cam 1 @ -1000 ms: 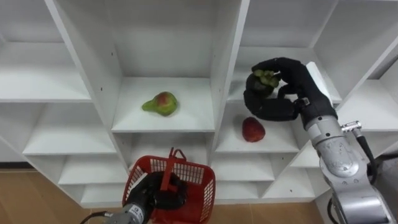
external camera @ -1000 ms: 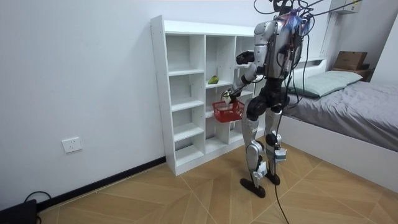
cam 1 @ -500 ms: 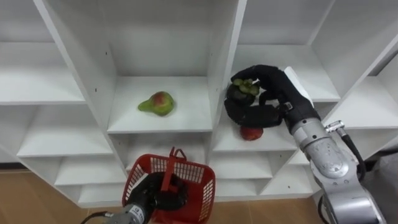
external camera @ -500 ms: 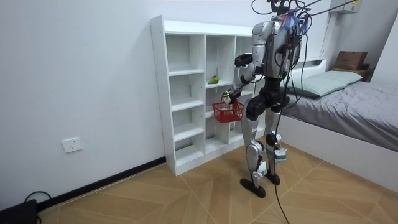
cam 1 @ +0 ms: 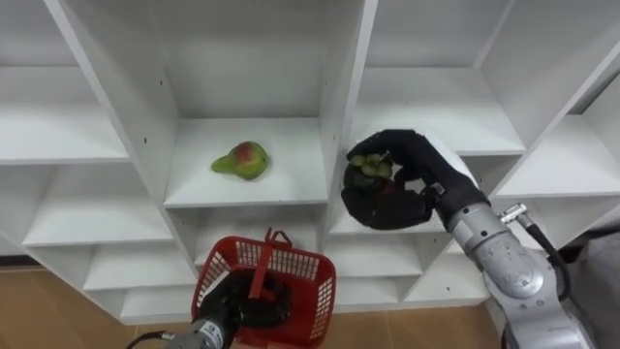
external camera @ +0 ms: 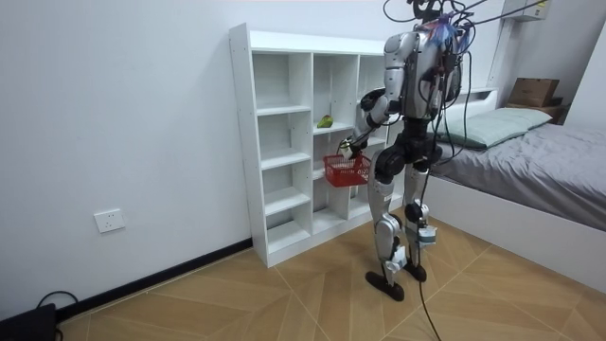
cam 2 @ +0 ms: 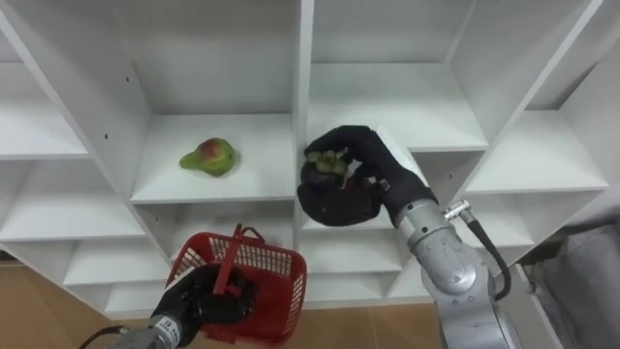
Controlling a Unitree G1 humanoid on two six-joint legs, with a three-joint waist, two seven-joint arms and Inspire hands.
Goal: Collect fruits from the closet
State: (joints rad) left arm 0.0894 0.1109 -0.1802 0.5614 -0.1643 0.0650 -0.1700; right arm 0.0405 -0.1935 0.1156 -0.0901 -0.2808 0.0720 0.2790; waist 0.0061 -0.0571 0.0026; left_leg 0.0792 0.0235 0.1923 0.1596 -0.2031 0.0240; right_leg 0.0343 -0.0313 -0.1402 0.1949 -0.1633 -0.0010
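Left eye view: dark fruit (cam 1: 372, 171) sitting in right hand (cam 1: 412, 189), fingers curling round it, in front of closet (cam 1: 126, 107) divider (cam 1: 341, 97). Left hand (cam 1: 247, 305) clenching round handle of red basket (cam 1: 308, 283), lower left. Step, likely: carrying fruit to basket. Next move calling for lowering leftward, clearing divider. Pear (cam 1: 241, 159) waiting on middle shelf.

Right eye view: hand overlapping divider edge, basket below it.

Room view: robot standing close before closet, bed (external camera: 530, 180) behind.

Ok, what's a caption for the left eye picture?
Right robot hand holds a mangosteen; left robot hand grips the red basket; a pear lies on the closet shelf.
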